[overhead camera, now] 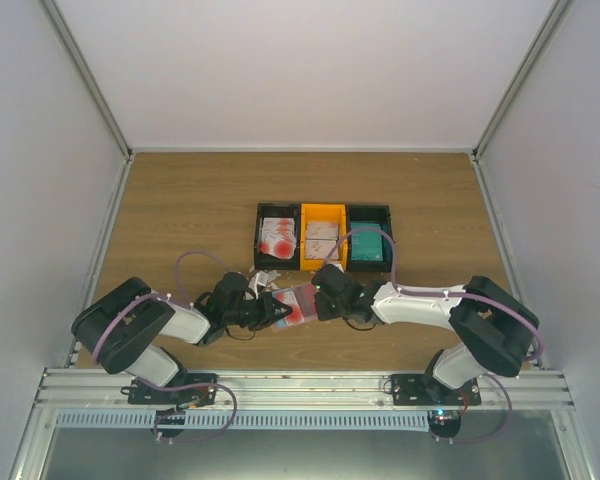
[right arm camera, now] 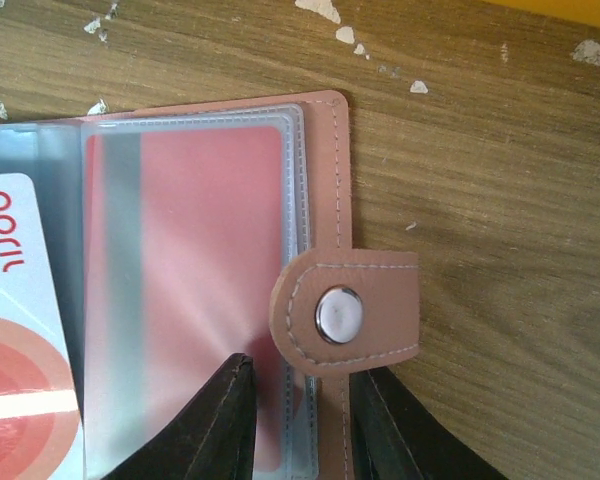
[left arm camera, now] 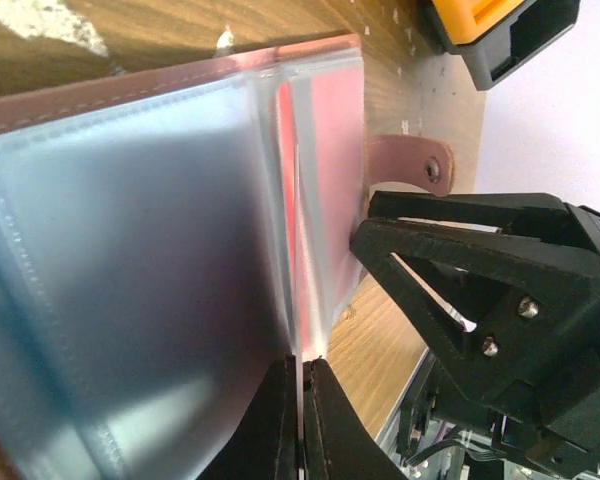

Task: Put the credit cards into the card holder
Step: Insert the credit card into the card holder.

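Just below the centre of the top view, we pin the open card holder (overhead camera: 295, 303) flat on the table: our left gripper (left arm camera: 300, 425) pinches a clear sleeve, our right gripper (right arm camera: 298, 425) sits part open around the clasp edge, so pockets stay spread for credit cards (overhead camera: 277, 235) waiting above.

Card holder (overhead camera: 298, 302) is lying open on the wood near the front edge, just in front of the tray. Salmon-pink cover w/ stitched edge, clear plastic sleeves inside, plus a little strap w/ a metal snap (right arm camera: 338, 314) sticking out past the right edge, undone. One sleeve shows a pinkish-red backing w/ a grey stripe. A white credit card w/ red circles (right arm camera: 20, 330) sits in the left sleeve, only partly in view. More credit cards in the tray: white/red ones (overhead camera: 277, 236) left bin, pale ones (overhead camera: 323, 238) middle, teal (overhead camera: 370, 244) right.
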Robot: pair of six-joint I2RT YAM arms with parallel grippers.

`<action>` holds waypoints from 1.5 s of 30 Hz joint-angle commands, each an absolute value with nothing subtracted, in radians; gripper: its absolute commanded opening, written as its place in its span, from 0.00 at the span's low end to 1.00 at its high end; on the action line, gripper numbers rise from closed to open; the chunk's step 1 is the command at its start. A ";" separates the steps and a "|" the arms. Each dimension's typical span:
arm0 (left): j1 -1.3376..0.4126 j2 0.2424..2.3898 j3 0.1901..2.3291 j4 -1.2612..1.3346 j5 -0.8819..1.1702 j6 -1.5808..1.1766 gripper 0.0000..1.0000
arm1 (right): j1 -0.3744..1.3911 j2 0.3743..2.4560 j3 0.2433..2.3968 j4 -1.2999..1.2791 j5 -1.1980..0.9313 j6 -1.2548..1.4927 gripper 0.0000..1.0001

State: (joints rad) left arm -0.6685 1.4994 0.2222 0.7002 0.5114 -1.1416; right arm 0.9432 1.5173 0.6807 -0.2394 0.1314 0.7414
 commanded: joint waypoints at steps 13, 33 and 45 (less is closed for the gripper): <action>-0.681 1.528 0.241 0.766 0.488 -1.191 0.00 | 0.956 1.523 0.629 -0.285 0.094 0.762 0.26; -0.681 1.496 0.258 0.715 0.462 -1.157 0.00 | 0.957 1.531 0.623 -0.284 0.092 0.769 0.21; -0.679 1.591 0.279 0.736 0.457 -1.126 0.00 | 0.959 1.539 0.624 -0.284 0.092 0.765 0.21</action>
